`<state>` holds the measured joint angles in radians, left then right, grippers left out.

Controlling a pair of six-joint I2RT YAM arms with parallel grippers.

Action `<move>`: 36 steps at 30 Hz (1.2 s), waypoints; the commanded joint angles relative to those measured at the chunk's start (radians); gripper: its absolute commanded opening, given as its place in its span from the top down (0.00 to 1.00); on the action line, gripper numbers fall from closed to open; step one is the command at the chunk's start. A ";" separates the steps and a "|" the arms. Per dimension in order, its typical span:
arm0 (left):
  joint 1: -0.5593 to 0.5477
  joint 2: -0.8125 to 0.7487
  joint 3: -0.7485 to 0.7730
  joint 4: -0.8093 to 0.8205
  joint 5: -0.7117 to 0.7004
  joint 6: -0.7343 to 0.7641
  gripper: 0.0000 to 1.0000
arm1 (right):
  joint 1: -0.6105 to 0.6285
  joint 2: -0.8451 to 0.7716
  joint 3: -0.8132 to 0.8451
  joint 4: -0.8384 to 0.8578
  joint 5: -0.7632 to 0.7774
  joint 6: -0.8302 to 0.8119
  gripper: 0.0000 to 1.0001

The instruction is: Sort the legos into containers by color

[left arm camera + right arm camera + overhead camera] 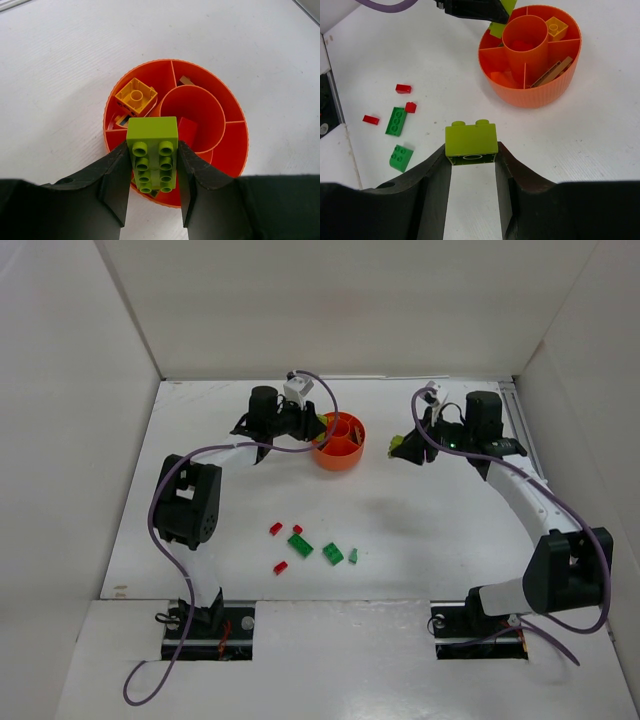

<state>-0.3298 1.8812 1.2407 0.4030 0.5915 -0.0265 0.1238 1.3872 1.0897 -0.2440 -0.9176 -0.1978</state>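
left jaws: pinching a long lime brick by its long sides, studs towards the wrist camera. its long axis hangs down across the fingers. the jaws are parted only by the brick's width.

position: this brick hangs over the orange dish, above the outer compartment nearest the wrist. the compartment one over to the left holds a yellow brick. a red piece lies in the central ring and a brown piece in a far compartment. whether the lime brick touches the dish wall, cannot tell.

right jaws: pinching a shorter lime brick by its ends, studs up, long axis across the fingers. in the right wrist view the dish lies ahead and to the right, apart from the jaws. the top view puts these jaws beside the dish on its right, above bare bench.

judgement: left arm is nearer and is placed for a release. the right brick should go into the same compartment, so it must come in once the left arm clears.

remaining on the bench, well apart from the dish: three red legos and three green legos.
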 commanded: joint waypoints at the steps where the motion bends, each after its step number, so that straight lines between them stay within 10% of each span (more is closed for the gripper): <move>1: 0.006 -0.040 0.025 0.043 -0.013 0.011 0.72 | -0.007 0.004 0.044 0.006 -0.040 -0.026 1.00; 13: 0.006 -0.093 0.006 0.043 -0.013 0.011 0.43 | -0.007 0.004 0.044 0.006 -0.040 -0.026 1.00; 24: 0.006 -0.132 -0.003 0.043 -0.013 0.011 0.36 | 0.002 -0.005 0.053 -0.003 -0.029 -0.035 1.00; 36: 0.015 -0.289 -0.081 -0.004 -0.068 -0.016 0.01 | 0.031 -0.005 0.062 -0.021 0.011 -0.035 1.00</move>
<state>-0.3183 1.7035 1.1847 0.3897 0.5537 -0.0315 0.1394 1.3956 1.1049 -0.2642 -0.9127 -0.2142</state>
